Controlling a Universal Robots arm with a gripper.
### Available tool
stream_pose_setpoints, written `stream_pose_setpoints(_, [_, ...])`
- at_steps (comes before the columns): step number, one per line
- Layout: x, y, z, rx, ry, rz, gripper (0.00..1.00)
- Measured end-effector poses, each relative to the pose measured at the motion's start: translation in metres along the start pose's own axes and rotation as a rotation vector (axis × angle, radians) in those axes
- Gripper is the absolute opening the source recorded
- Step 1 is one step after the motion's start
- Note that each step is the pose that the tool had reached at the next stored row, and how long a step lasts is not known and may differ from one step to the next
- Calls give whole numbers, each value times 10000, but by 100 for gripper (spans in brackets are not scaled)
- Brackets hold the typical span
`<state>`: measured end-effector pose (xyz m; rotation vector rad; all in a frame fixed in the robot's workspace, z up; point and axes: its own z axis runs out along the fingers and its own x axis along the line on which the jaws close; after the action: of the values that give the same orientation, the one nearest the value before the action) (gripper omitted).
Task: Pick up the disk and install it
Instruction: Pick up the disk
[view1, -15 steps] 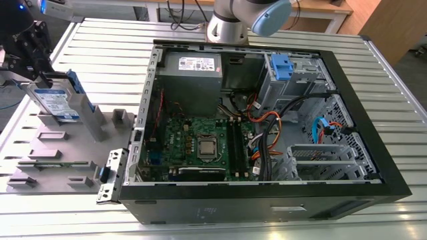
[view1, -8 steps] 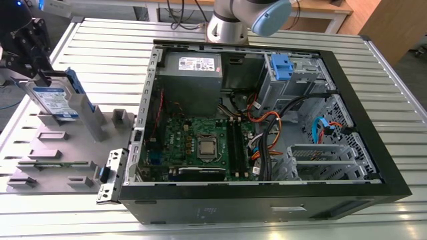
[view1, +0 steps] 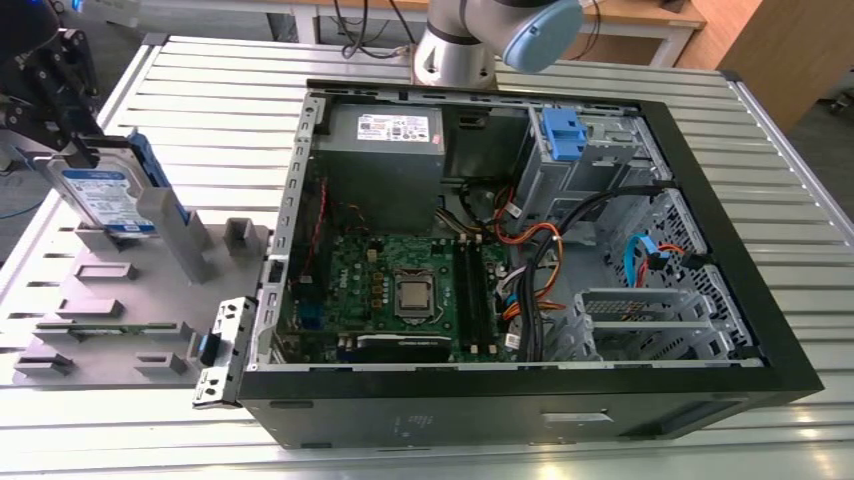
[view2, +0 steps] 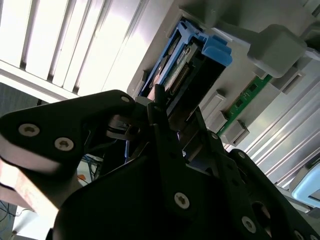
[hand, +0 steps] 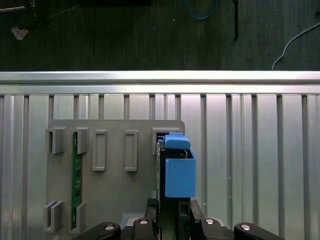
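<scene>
The disk (view1: 107, 195) stands on edge in a slot of the grey holder (view1: 120, 300) at the exterior view's left, its white-and-blue label facing the camera and blue rails along its sides. My gripper (view1: 83, 150) comes down on its upper edge, a black finger on either face, shut on it. In the first wrist view the disk (hand: 177, 170) appears edge-on with its blue rail, and the gripper (hand: 172, 207) flanks it closely. The second wrist view shows the disk (view2: 175, 65) between the gripper's (view2: 175, 120) black fingers. Its lower edge still sits at the holder's posts.
The open computer case (view1: 747, 330) lies on the slatted metal table (view1: 774, 150), with a motherboard, cables, a grey power supply (view1: 387, 140), a blue-tabbed bay (view1: 567, 135) and a perforated drive cage (view1: 641, 315). A green memory stick (hand: 76, 175) sits in the holder.
</scene>
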<state>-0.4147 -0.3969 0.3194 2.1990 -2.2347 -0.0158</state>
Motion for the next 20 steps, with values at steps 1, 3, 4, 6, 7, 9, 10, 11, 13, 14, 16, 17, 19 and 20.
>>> stream_pose_setpoints(1, [0,0,0,1,0,0,35])
stream_pose_setpoints(3, [0,0,-2,-1,1,-1,35])
stream_pose_setpoints(4, [0,0,-3,-3,2,-1,35])
stream_pose_setpoints(6, [0,0,-3,-2,1,-1,35])
stream_pose_setpoints(7, [0,0,-5,-2,1,0,35])
stream_pose_setpoints(9, [0,0,-18,-5,3,0,35])
stream_pose_setpoints(10, [0,0,-25,-3,2,-1,35])
stream_pose_setpoints(11, [0,0,-36,-2,2,-1,35])
stream_pose_setpoints(13, [0,1,-57,-4,2,-1,35])
stream_pose_setpoints(14, [0,1,-58,-2,1,0,35])
stream_pose_setpoints(16, [0,0,-58,1,0,0,35])
stream_pose_setpoints(17, [0,1,-59,0,0,-1,35])
stream_pose_setpoints(19, [0,1,-61,-2,1,0,35])
stream_pose_setpoints(20, [0,1,-61,-1,1,-1,35])
